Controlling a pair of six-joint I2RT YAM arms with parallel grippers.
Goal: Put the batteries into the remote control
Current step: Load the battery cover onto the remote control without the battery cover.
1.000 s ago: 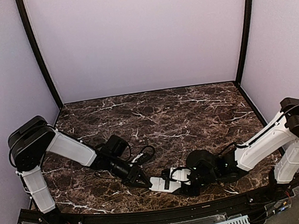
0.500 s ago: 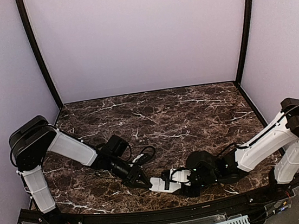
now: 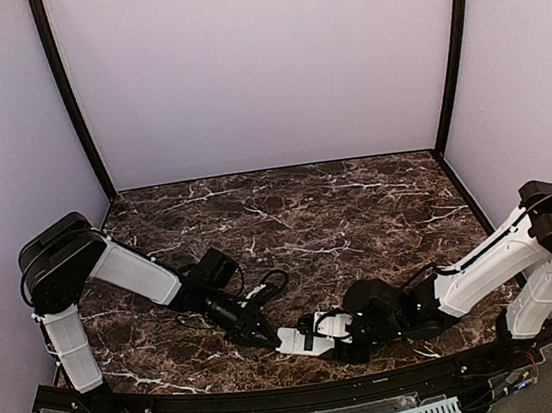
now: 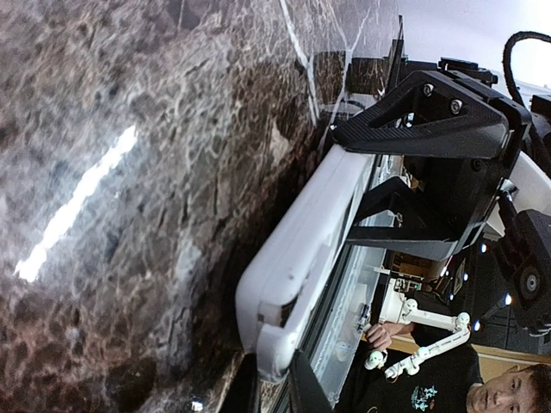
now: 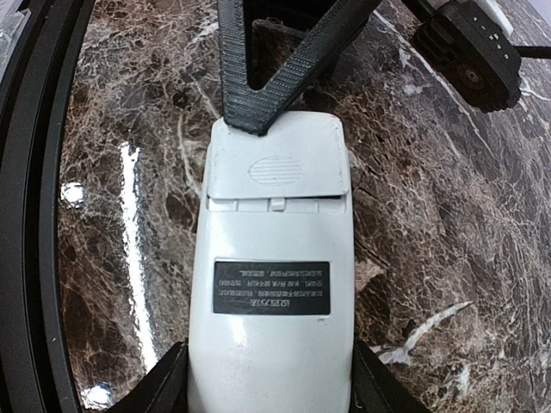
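The white remote control [image 3: 302, 337] lies back-up near the table's front edge. In the right wrist view the remote control [image 5: 271, 344] shows a black label, and its battery cover [image 5: 277, 163] is slid partly open at the far end. My right gripper [image 5: 271, 391] is shut on the remote's sides; it also shows in the top view [image 3: 339, 340]. My left gripper [image 3: 270, 337] meets the cover end, and its fingertips [image 4: 303, 391] pinch that end of the remote control [image 4: 301, 232]. One left finger [image 5: 250, 116] rests on the cover's corner. No batteries are in view.
The black rail [image 3: 299, 390] along the table's near edge runs just beside the remote and also shows in the right wrist view [image 5: 26, 215]. A black cable loop [image 3: 271, 286] lies behind the left gripper. Purple walls close the back and sides.
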